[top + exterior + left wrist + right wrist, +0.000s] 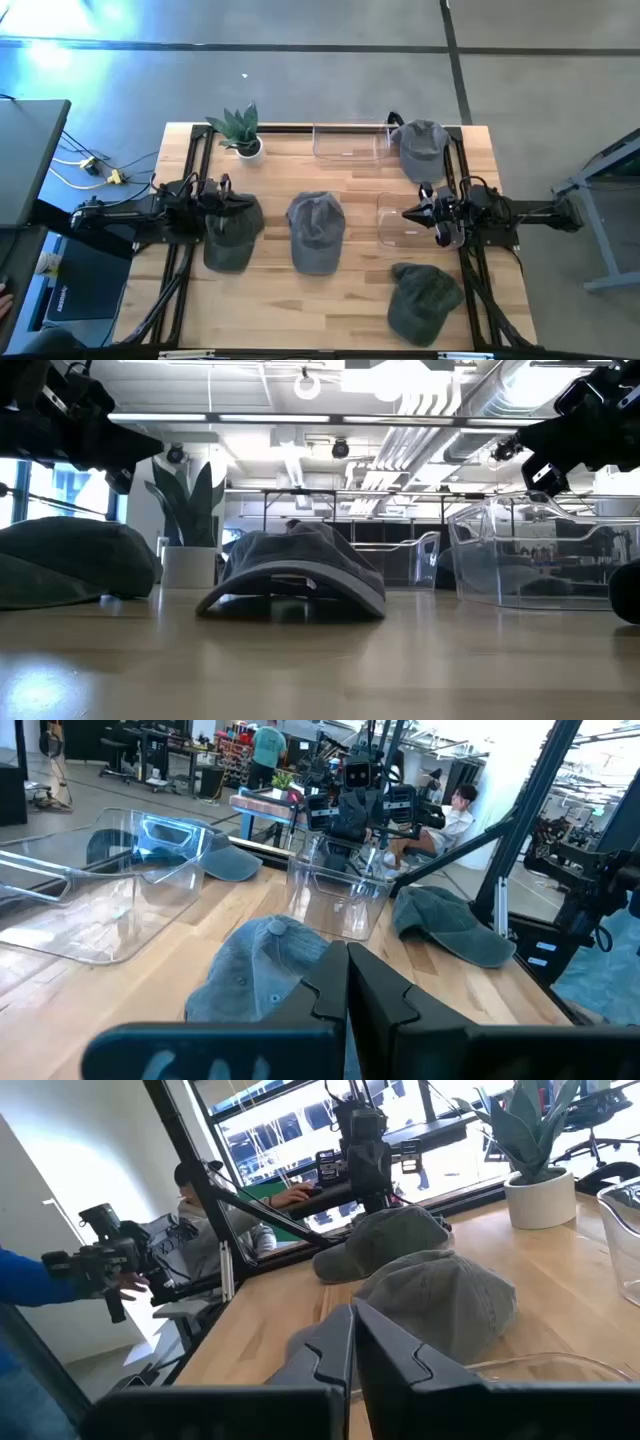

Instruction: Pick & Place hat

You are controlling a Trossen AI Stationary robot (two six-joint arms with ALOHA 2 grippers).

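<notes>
Several grey-green caps lie crown up on the wooden table. One cap (232, 235) lies under my left gripper (245, 206), which hangs shut above it, clear of it in the low view (95, 435). The middle cap (316, 233) rests on its brim and rim (292, 588). A third cap (425, 300) lies near the right near corner, and a fourth cap (420, 146) at the far right. My right gripper (408, 212) is shut and raised over a small clear bin (398, 222).
Another clear bin (349, 143) stands at the far edge beside the fourth cap. A potted plant (241, 132) stands at the far left corner. Bare wood lies between the caps and along the near edge. People sit beyond the table in both wrist views.
</notes>
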